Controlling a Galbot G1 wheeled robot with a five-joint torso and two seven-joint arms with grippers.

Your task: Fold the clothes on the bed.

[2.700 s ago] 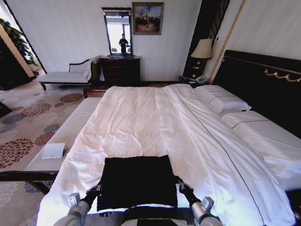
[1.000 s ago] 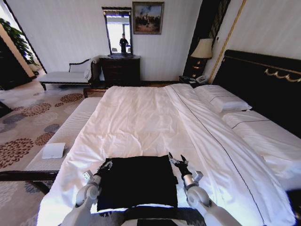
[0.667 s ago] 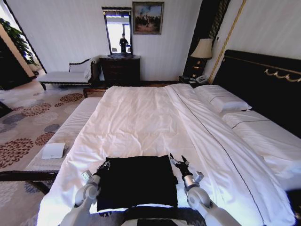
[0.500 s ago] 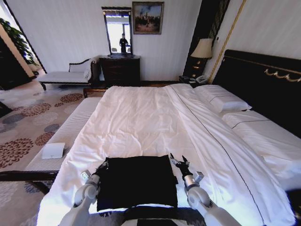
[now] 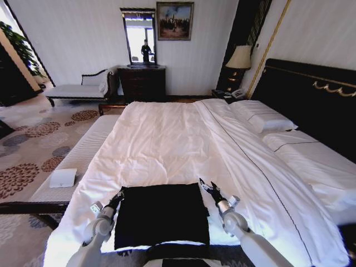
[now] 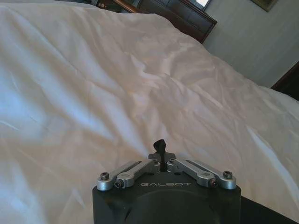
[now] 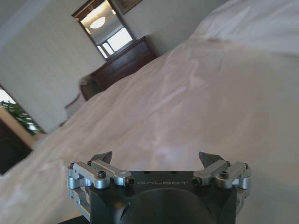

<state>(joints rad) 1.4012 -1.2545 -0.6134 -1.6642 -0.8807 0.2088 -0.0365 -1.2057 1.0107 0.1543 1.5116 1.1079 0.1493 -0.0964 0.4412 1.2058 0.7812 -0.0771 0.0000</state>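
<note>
Black cotton, folded into a flat rectangle, is how I see the clothes (image 5: pixel 162 216) at 6 o'clock on the bed (image 5: pixel 167 139); any lettering is hidden, and the near edge lies just in front of my torso. The duvet is white and softly creased. My left hand (image 5: pixel 117 196) sits pinched closed beside the left edge; my right hand (image 5: pixel 204 186) spreads open by the far-right corner.

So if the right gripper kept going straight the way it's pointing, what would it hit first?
Probably just the white duvet. The right gripper, jaws open beside the black T-shirt, points up the bed; nothing else lies ahead, though depth is unclear.
</note>
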